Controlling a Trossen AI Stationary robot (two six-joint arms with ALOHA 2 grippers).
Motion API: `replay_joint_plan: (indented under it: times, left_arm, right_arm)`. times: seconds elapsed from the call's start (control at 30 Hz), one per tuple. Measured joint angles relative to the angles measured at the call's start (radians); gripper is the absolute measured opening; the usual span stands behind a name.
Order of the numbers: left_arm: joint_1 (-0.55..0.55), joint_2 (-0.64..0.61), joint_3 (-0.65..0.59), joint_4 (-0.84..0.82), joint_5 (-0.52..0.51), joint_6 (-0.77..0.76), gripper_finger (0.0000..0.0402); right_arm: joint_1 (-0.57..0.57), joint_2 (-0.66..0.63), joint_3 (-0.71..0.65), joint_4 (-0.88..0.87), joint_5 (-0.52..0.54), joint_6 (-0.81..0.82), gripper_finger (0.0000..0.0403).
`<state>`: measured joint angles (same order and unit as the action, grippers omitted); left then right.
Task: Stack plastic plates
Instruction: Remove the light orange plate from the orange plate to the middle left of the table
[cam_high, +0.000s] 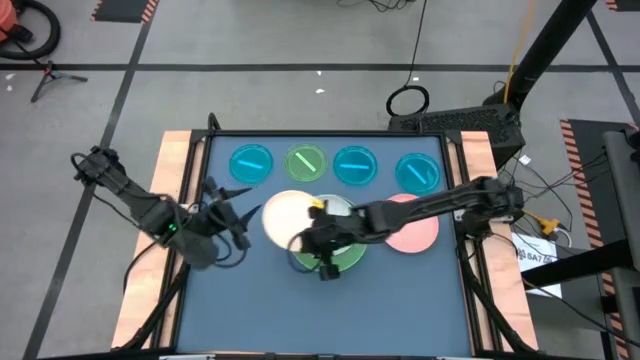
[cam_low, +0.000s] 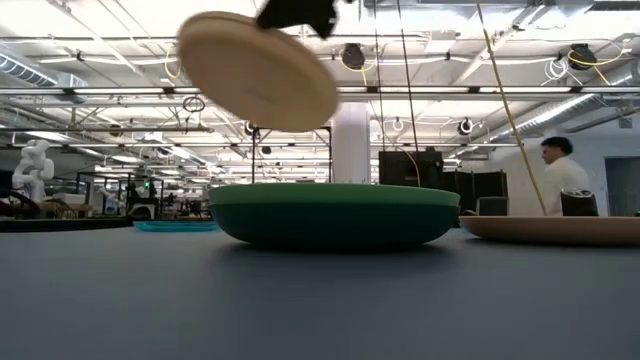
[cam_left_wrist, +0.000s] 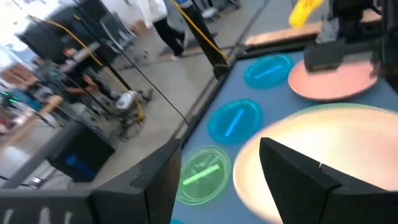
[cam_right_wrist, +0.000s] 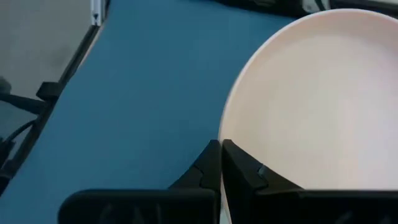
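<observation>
The right end effector (cam_high: 322, 232) is clamped on the rim of the cream plate (cam_high: 287, 218), holding it tilted in the air just above the green plates (cam_low: 334, 214). I'd carry it left to the other end effector, then release once that has it. The left end effector (cam_high: 232, 225) is coming to meet the cream plate, fingers apart.

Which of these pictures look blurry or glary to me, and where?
Low view: the round cream plastic plate held aloft looks soft, bright ceiling lights behind it. Left wrist view: the background and the other arm are blurred, and the cream plate glows. High view: evenly lit.
</observation>
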<state>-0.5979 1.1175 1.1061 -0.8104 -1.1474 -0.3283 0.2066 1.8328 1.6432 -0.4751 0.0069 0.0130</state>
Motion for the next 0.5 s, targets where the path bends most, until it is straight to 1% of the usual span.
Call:
replay_joint_plan:
  times: [0.1, 0.23, 0.33, 0.5]
  left_arm:
    - [-0.083, 0.0, 0.0, -0.105, -0.117, -0.11, 0.0223]
    - [-0.153, 0.0, 0.0, -0.219, -0.223, -0.212, 0.0223]
    - [-0.182, 0.0, 0.0, -0.265, -0.271, -0.249, 0.0223]
    - [-0.21, 0.0, 0.0, -0.27, -0.323, -0.231, 0.0223]
  right_arm:
    - [-0.015, 0.086, 0.104, -0.015, -0.015, -0.058, 0.0]
    - [-0.028, 0.176, 0.2, -0.012, -0.039, -0.121, 0.0]
    - [-0.034, 0.242, 0.264, 0.001, -0.041, -0.137, 0.0]
    - [-0.037, 0.353, 0.32, 0.043, -0.068, -0.232, 0.0]
